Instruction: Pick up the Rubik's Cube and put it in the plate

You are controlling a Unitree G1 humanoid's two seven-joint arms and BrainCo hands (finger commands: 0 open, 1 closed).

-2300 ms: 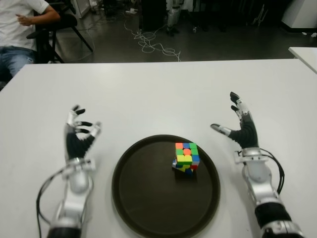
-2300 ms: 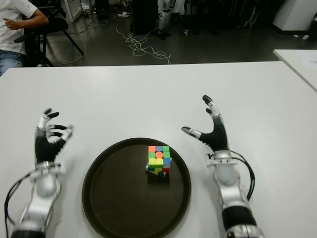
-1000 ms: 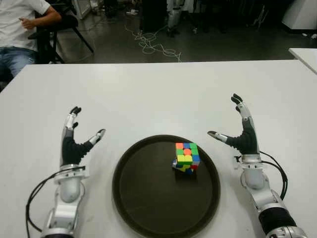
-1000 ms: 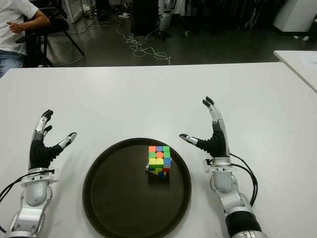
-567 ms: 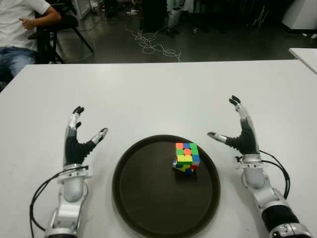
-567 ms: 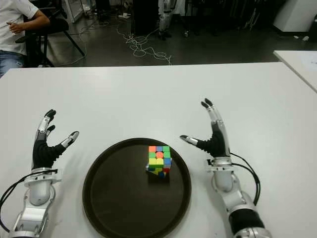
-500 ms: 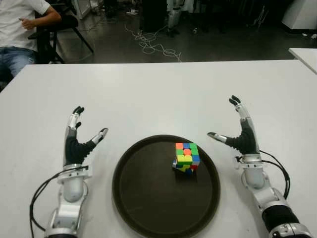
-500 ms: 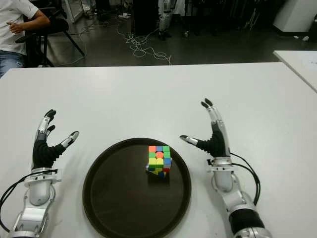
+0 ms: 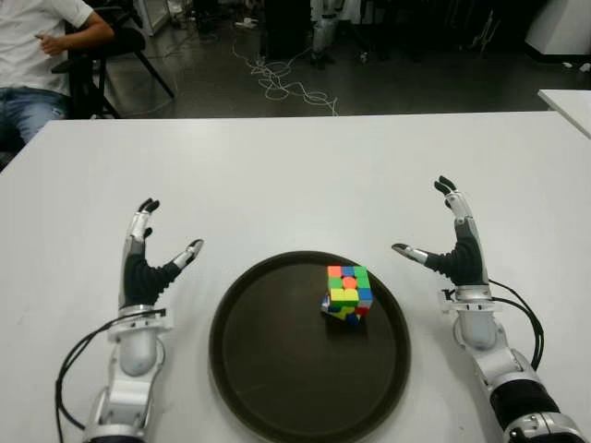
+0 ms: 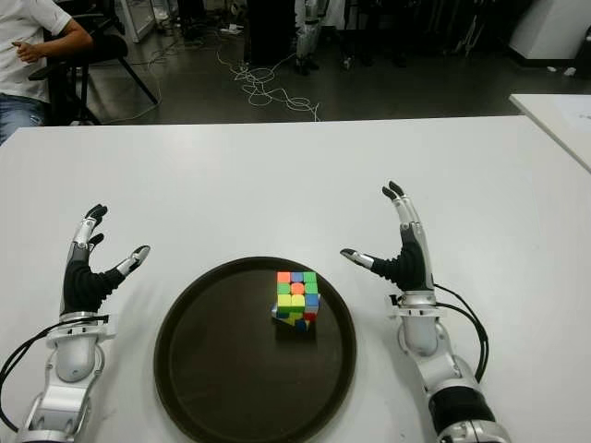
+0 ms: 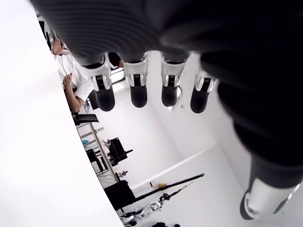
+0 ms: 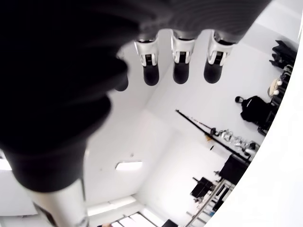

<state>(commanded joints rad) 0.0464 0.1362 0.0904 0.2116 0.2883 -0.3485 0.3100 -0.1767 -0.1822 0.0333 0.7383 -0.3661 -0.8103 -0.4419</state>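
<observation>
The Rubik's Cube [image 9: 347, 293] stands inside the round dark brown plate [image 9: 268, 369], toward its far right part, with no hand touching it. My left hand [image 9: 148, 261] is open to the left of the plate, fingers straight up and thumb spread. My right hand [image 9: 450, 247] is open to the right of the plate, fingers upright and its thumb pointing toward the plate's rim. In each wrist view the straight fingers [image 11: 137, 87] [image 12: 181, 59] hold nothing.
The white table [image 9: 295, 175] stretches far behind the plate. A person sits on a chair [image 9: 42, 55] beyond the table's far left corner. Cables lie on the floor behind. A second white table's corner [image 9: 568, 100] shows at the right.
The left hand's fingers have uncurled from a bent pose to straight and spread. The right hand has shifted slightly right. The cube has stayed in the plate.
</observation>
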